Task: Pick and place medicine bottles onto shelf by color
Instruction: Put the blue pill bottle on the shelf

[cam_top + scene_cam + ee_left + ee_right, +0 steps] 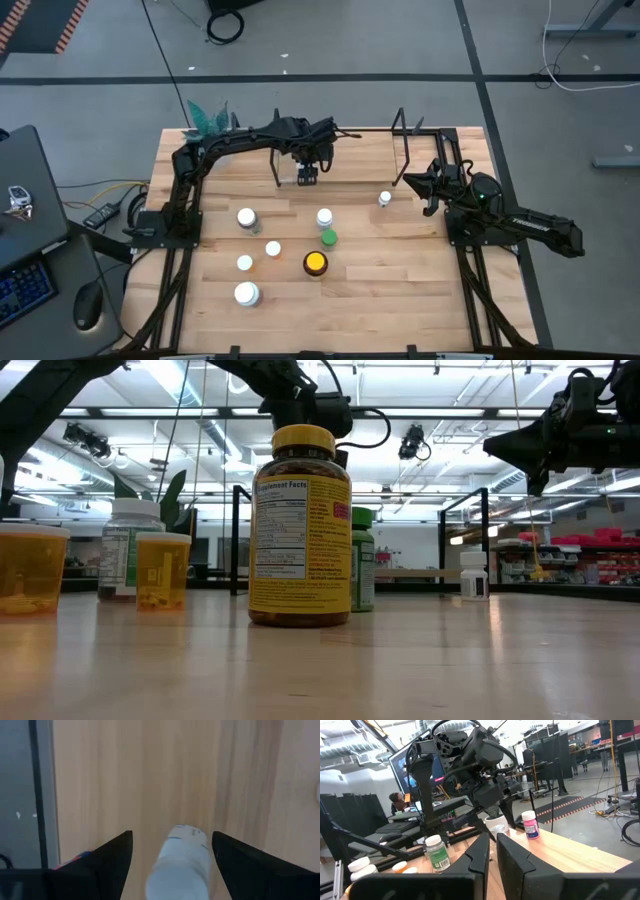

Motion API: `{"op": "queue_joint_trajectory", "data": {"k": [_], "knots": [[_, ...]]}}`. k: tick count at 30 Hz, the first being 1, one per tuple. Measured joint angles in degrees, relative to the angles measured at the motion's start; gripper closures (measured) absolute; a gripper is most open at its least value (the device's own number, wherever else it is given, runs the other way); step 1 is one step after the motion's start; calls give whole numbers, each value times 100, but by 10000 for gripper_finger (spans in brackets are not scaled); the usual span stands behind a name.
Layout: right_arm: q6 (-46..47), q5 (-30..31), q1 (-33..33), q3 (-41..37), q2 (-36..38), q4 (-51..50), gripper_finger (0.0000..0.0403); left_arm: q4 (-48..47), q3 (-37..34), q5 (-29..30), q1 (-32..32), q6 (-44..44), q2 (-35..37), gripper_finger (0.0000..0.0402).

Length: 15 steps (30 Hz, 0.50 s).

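Observation:
My left gripper [308, 176] is open above the shelf [350, 150], at its left part. A white bottle [181, 862] stands between its fingers [172, 833] with a gap on each side. I cannot tell whether it rests on the board. A pink, white-capped bottle [530, 825] stands on the wood beside it. My right gripper [410, 181] is shut and empty, raised by the shelf's right upright [400, 140]. On the table stand the yellow-capped bottle [315, 263], the green one [328, 237], several white-capped ones [247, 218] and a small white one [385, 199].
A pot with a teal plant [212, 120] stands at the table's far left corner. The loose bottles fill the table's middle, and bare wood lies along the near edge [400, 310]. A desk with a keyboard [20, 280] stands left of the table. A person [397, 800] sits beyond the table.

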State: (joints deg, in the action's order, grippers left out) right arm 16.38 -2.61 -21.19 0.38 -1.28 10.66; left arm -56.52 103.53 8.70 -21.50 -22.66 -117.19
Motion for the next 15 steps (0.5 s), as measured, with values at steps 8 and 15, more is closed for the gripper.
{"op": "queue_joint_trajectory", "data": {"k": [8, 15], "knots": [[0, 0, 0, -2, 0, 0, 361, 163, -1, 242, 29, 45, -2, 128], [1, 0, 0, 0, 0, 0, 361, 97, -2, 672, 24, 62, -4, 152]]}}
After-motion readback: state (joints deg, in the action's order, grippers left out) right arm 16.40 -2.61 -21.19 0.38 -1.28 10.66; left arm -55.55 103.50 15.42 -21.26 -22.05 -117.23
